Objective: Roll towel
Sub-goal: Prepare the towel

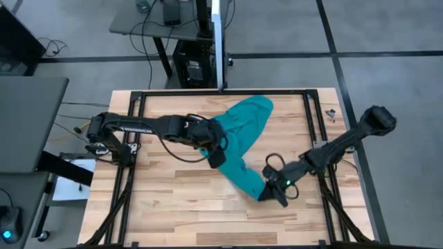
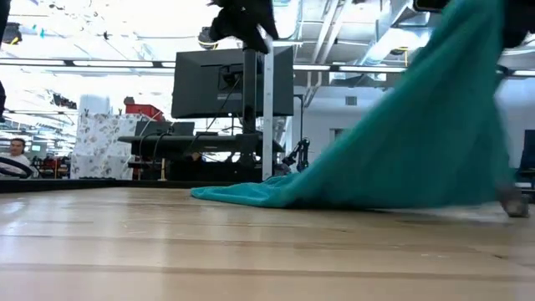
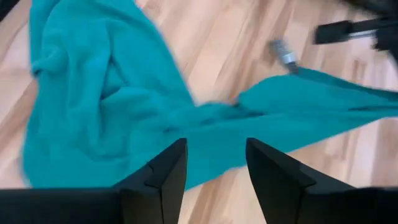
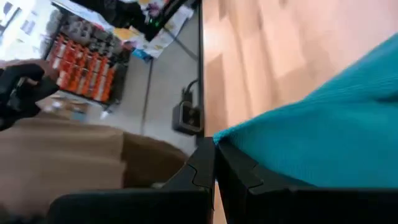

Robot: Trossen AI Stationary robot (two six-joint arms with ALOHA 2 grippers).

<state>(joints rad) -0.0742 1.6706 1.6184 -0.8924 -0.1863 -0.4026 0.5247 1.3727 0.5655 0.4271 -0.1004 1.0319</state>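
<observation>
Your right gripper [image 1: 275, 194] is pinched shut on a corner of the towel [image 1: 243, 135], which lies crumpled mid-table. Your left gripper [image 3: 214, 163] hovers open over it. Release the corner from right while left stays hovering.

No legible text, label, brand, number or sign in any view. White lettering runs along the dark left robot arm [image 1: 131, 125] in the high view, too small to read. The orange-and-white packages on the shelving [image 4: 84, 62] in the right wrist view carry markings, blurred beyond reading. The dark flat monitor [image 2: 232, 81] in the low view shows only a plain panel.
</observation>
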